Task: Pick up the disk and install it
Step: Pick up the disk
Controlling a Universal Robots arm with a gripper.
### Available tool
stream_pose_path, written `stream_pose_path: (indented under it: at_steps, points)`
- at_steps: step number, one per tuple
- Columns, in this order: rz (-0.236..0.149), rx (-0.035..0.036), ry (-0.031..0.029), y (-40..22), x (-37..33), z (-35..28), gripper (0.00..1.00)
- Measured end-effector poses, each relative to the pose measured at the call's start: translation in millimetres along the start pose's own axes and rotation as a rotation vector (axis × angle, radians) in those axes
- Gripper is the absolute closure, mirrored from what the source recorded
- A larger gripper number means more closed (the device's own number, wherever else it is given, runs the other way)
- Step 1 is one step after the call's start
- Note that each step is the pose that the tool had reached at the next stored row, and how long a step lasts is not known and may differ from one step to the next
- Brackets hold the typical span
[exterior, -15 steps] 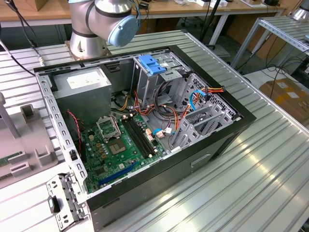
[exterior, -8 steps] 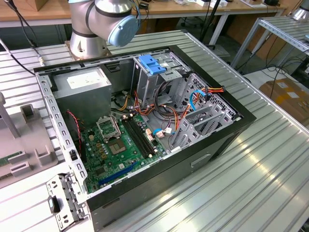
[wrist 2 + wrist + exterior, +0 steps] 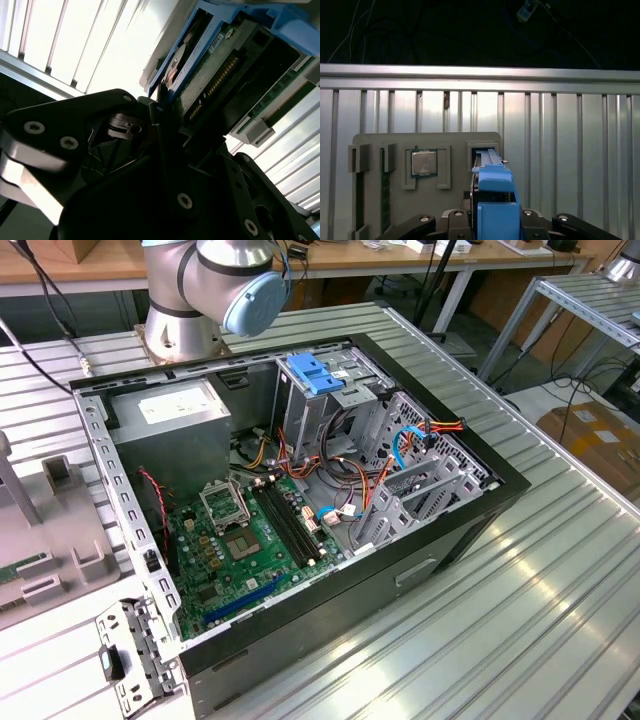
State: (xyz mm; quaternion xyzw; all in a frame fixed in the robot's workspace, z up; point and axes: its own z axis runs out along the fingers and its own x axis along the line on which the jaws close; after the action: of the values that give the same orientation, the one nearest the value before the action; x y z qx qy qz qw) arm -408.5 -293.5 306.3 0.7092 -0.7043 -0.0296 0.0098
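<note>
Plastic of bright blue is seen framing the disk [image 3: 491, 181], a flat grey slab. In the second wrist view the disk [image 3: 212, 75] is shown with a green circuit-board face and a row of connector contacts. It is stood on edge. Its long axis is run from a rectangular slot in a grey holder plate [image 3: 375, 142] straight toward the gripper [image 3: 494, 210], with the blue end nearest the gripper. Whether the far end is seated in that slot cannot be told. The disk is placed between the black fingers [image 3: 470, 197], which are closed against its two broad sides, so it is gripped. A processor chip [image 3: 424, 163] is set in the plate beside the slot, and the plate is laid on a slatted metal table [image 3: 570, 150].
</note>
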Motion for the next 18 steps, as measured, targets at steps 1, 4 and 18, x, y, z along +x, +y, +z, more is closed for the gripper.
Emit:
stream_pose_path:
  at_steps: [1, 4, 18]
  points:
    - [0.0, -0.0003, 0.0001, 0.1, 0.0, -1.0, 0.64]
    - [0.0, -0.0001, 0.0001, 0.1, -0.1, -2.7, 0.64]
    - [0.0, -0.0001, 0.0, 0.6, -0.3, -10.7, 0.64]
